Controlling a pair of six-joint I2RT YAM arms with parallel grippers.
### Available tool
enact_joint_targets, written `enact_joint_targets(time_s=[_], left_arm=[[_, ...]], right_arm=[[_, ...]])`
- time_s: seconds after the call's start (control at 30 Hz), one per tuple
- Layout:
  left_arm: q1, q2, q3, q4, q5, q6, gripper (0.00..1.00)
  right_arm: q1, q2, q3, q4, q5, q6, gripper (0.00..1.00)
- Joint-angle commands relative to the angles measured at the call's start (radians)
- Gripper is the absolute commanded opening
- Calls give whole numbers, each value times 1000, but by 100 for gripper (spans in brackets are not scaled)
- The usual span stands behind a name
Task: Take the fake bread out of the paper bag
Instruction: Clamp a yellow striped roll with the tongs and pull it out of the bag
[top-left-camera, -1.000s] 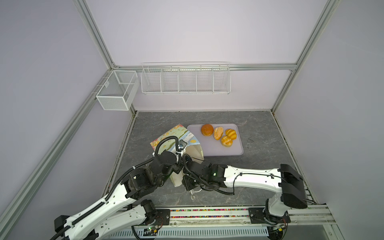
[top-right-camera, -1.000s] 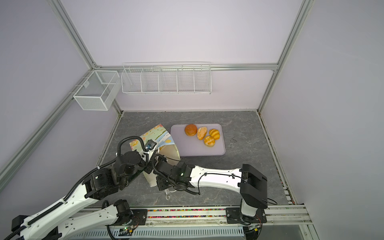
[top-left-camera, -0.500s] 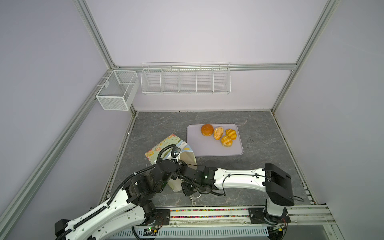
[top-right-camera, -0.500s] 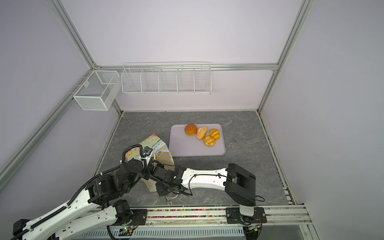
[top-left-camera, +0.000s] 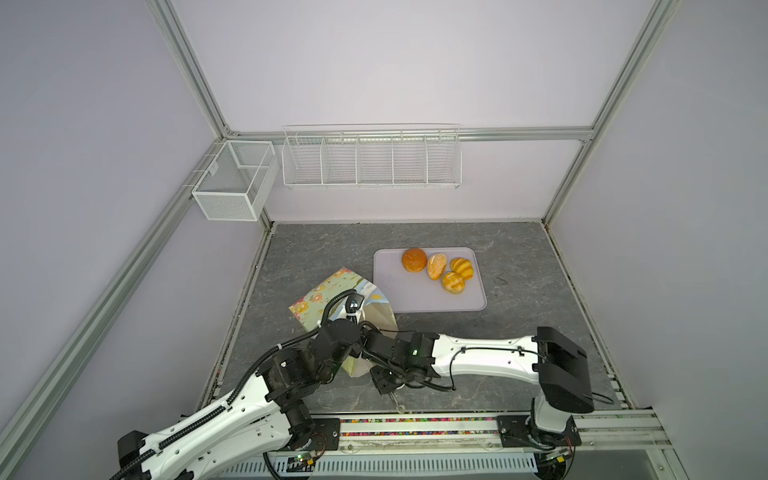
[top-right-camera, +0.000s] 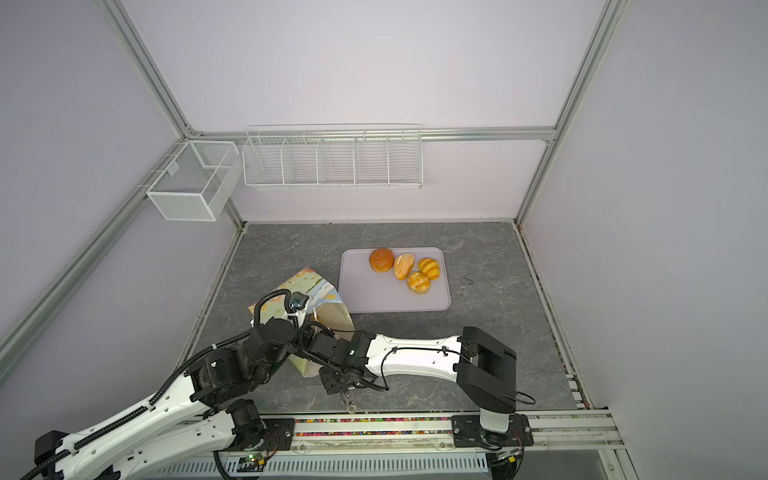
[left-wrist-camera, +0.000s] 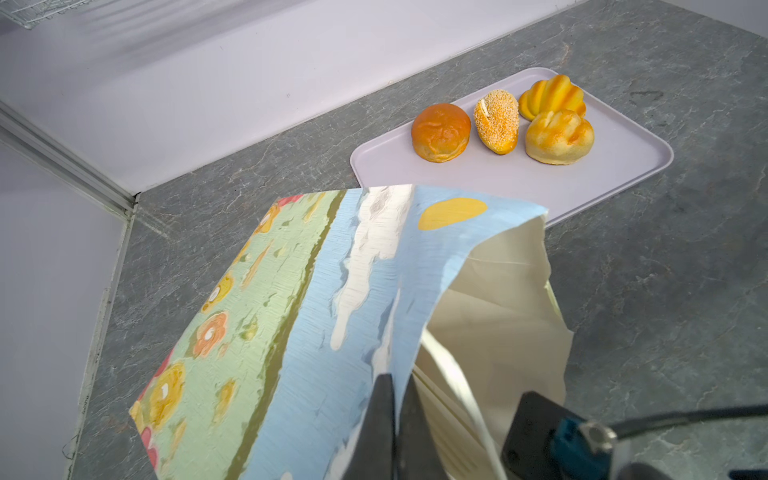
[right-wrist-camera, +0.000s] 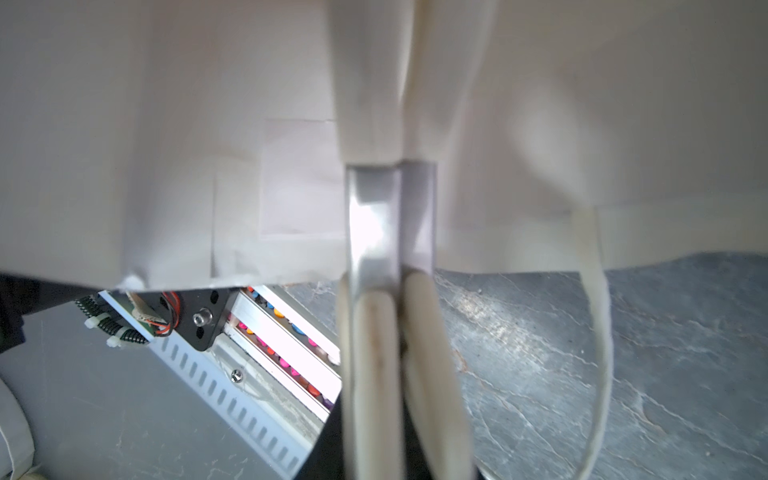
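The paper bag (top-left-camera: 328, 297) (top-right-camera: 309, 286) hangs tilted above the grey tabletop, its flower-and-sky print (left-wrist-camera: 291, 311) on top and its white lining (left-wrist-camera: 490, 299) showing at the mouth. My left gripper (left-wrist-camera: 395, 378) is shut on the printed rim. My right gripper (right-wrist-camera: 400, 174) is shut on a pair of tongs at the bag's mouth, with a cord handle (right-wrist-camera: 598, 316) dangling beside it. The bag's inside is partly in view. On the lilac tray (top-left-camera: 390, 299) (left-wrist-camera: 457, 178) lie a round brown bun (top-left-camera: 414, 260), a seeded roll (top-left-camera: 436, 266) and two striped rolls (top-left-camera: 462, 267).
A white wire rack (top-left-camera: 372, 156) hangs on the back wall and a mesh box (top-left-camera: 235, 180) on the left wall. The arms' rail (top-left-camera: 415, 419) runs along the near edge. Both forearms cross low over the near half of the table.
My left gripper carried the bag toward the near left and away from the tray; over the last half second it has hardly moved.
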Motion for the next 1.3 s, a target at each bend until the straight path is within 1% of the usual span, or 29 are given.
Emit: enact_joint_targets(time_s=[0.0, 0.17, 0.2, 0.37, 0.57, 0.8, 0.9, 1.07, 1.27], left_arm=[[13, 5, -20, 20, 13, -25, 0], [25, 4, -18, 34, 16, -28, 0], [28, 31, -16, 36, 19, -29, 0], [51, 75, 9, 43, 38, -51, 0], [99, 115, 19, 76, 86, -76, 0], [121, 151, 40, 91, 94, -77, 0], [143, 177, 57, 99, 106, -103, 0], [191, 253, 98, 135, 178, -143, 0], [246, 339, 161, 100, 203, -180, 0]], right_arm=[[-2, -74, 8, -11, 10, -17, 7], [2, -115, -25, -34, 20, -7, 7], [2, -125, -34, -37, 21, -8, 7], [7, -167, -64, -74, 44, -15, 7], [7, -205, -89, -121, 70, -21, 7], [6, -243, -122, -157, 90, -14, 7], [5, -262, -132, -172, 117, -11, 7], [-21, -277, -138, -177, 154, -17, 7], [-67, -313, -160, -174, 176, -33, 7]])
